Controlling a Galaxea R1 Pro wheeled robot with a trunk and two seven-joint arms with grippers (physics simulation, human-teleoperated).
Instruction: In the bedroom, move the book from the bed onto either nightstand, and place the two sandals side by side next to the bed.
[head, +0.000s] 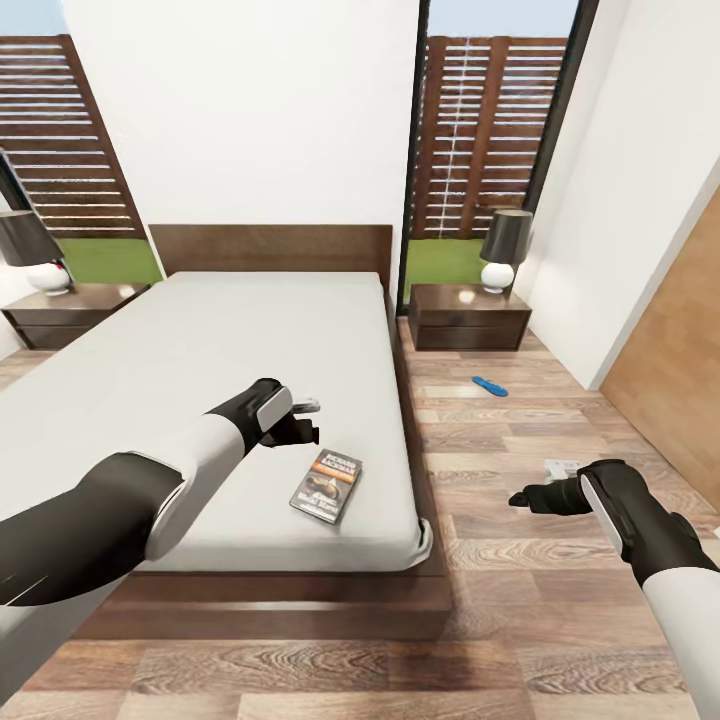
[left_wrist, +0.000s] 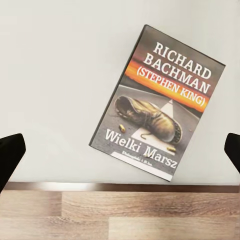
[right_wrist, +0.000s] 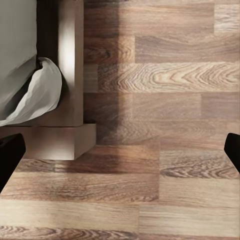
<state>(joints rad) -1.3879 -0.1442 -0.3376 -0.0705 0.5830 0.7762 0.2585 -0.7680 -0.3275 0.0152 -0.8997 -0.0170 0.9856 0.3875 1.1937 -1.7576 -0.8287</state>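
The book (head: 326, 486) lies flat on the bed (head: 200, 350), just beside the wide-open, empty left pincer (head: 303, 424).

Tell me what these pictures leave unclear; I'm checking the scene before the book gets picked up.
- Second sandal: the head view shows one blue sandal on the floor by the right nightstand; its strap is too small to see.
- Left nightstand: cut off by the head view's edge.
- Book: the small print under its title is blurred in the left wrist view.
- Left gripper: fingers foreshortened in the head view.
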